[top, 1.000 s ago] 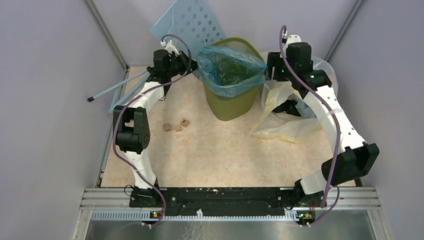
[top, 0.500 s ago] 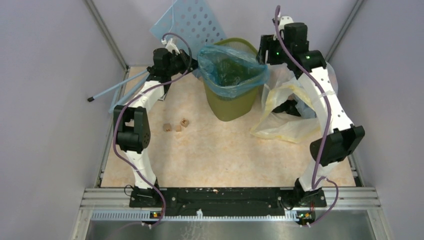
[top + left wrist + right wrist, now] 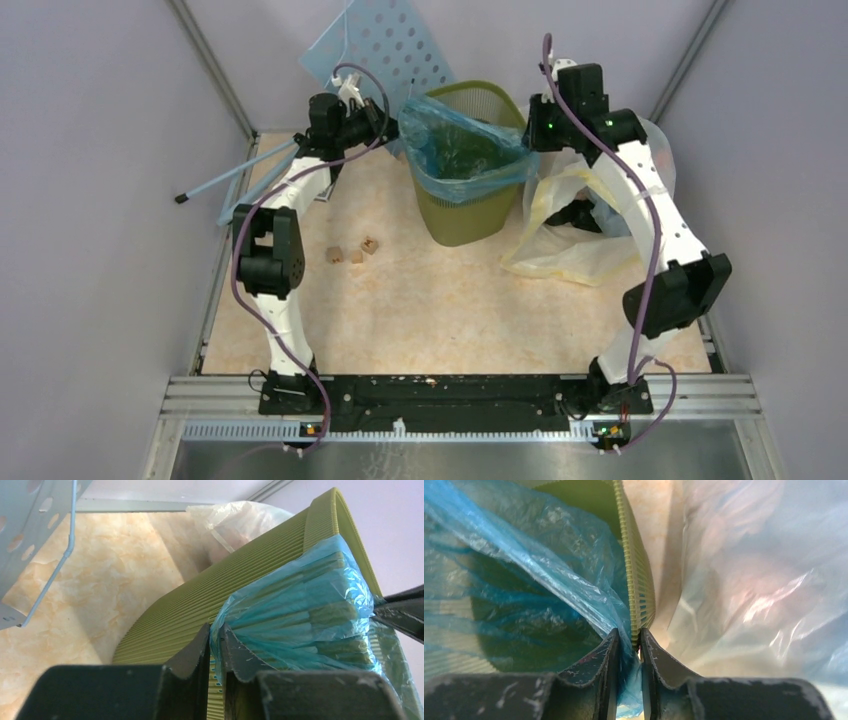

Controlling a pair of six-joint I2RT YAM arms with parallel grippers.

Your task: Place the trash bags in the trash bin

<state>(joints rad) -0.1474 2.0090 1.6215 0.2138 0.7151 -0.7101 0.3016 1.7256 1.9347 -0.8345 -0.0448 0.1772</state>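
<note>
Trash bag (image 3: 470,160), thin and light blue, sits in the mouth of the olive-green trash bin (image 3: 462,215) toward the back of the table, its edge folded over the near rim. Nearest us, we see a metal rail (image 3: 210,395) carrying both arm bases. Beyond it is a beige marbled tabletop (image 3: 450,300) with three small brown blocks (image 3: 350,252) left of centre. Farther on, the left gripper (image 3: 392,127) is pressed together on the bag's film at the bin's left rim. The right gripper (image 3: 528,130) pinches the film at the right rim. A clear yellowish bag (image 3: 575,240) slumps just right of the bin. A pale blue rod (image 3: 235,172) lies by the left wall. Behind it all, a perforated light-blue panel (image 3: 385,45) leans against plain grey walls (image 3: 100,200).
</note>
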